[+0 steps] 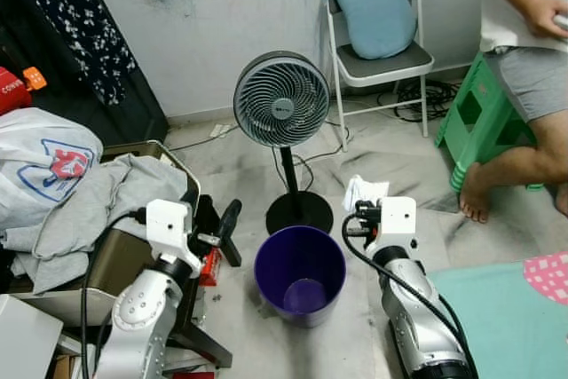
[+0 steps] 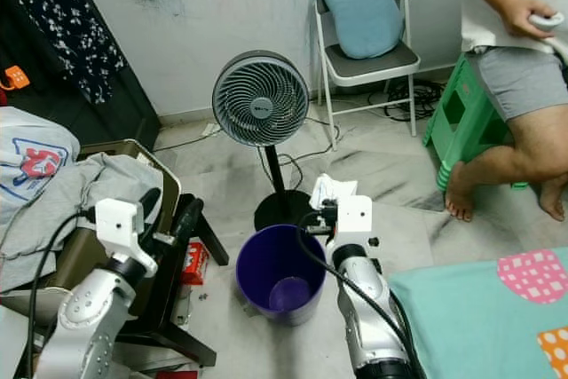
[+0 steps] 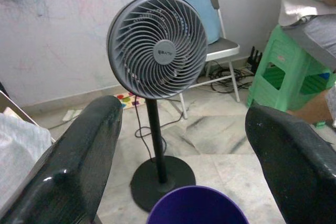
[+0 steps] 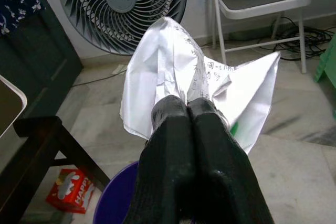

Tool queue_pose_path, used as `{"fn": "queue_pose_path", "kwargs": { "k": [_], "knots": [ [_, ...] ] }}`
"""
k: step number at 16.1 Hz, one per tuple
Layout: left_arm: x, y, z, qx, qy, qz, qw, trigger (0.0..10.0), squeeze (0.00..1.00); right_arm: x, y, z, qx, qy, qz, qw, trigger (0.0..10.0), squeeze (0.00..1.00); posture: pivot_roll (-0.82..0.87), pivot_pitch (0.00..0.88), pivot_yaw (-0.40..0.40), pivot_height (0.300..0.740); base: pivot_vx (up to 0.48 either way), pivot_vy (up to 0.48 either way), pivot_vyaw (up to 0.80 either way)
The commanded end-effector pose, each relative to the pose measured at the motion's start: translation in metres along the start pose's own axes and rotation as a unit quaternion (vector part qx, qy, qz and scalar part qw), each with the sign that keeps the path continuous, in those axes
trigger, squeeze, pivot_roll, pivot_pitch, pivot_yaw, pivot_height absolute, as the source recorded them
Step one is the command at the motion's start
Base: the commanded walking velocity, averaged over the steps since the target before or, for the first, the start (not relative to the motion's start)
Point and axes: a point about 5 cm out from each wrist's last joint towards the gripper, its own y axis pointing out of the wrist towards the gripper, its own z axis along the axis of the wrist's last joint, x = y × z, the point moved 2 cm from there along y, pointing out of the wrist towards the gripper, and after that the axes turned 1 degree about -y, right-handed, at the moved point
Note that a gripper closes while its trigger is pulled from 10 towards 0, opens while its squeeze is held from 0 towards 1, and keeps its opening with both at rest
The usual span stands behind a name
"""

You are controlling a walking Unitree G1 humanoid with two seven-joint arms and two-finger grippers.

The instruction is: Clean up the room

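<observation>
While right gripper (image 4: 190,109) pinches crumpled white wrapper (image 4: 178,72) between closed fingers, purple bin (image 1: 300,274) sits below and toward robot's left, rim near wrapper. Left gripper (image 3: 184,145), fingers spread wide, holds nothing, hovers beyond bin's opposite rim.

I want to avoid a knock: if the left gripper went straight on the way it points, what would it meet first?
Probably the standing fan: the open left gripper frames it dead ahead, beyond the purple bin rim below. Depth is unclear.
</observation>
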Motion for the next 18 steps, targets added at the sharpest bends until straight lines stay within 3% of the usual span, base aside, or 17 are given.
{"fn": "queue_pose_path", "kwargs": {
  "k": [1,5,10,13,18],
  "knots": [
    [-0.006,-0.003,-0.004,-0.006,0.002,0.011,1.0,10.0,0.0,-0.006,0.0,0.004,0.01,0.002,0.015,1.0,10.0,0.0,-0.13,0.0,0.147,0.74,0.0,0.0,0.0],
    [0.005,0.005,-0.007,-0.008,-0.009,-0.005,1.0,10.0,0.0,-0.002,0.008,0.006,0.012,0.007,0.001,1.0,10.0,0.0,-0.14,0.0,0.197,0.74,0.0,0.0,0.0],
    [0.01,0.026,0.003,0.005,-0.009,-0.03,1.0,10.0,0.0,0.002,0.008,0.005,0.013,0.003,-0.006,1.0,10.0,0.0,-0.2,0.0,0.233,0.74,0.0,0.0,0.0],
    [0.01,0.029,-0.001,0.014,-0.019,-0.013,1.0,10.0,0.0,-0.001,0.013,0.009,0.011,-0.034,0.02,0.999,10.0,0.0,-0.2,0.0,0.153,0.74,0.0,0.0,0.0],
    [-0.002,0.015,-0.003,0.044,-0.034,0.075,0.996,10.0,0.0,-0.028,0.027,0.012,-0.006,-0.08,0.114,0.99,10.0,0.0,-0.1,0.0,0.002,0.74,0.0,0.0,0.0]
  ]
}}
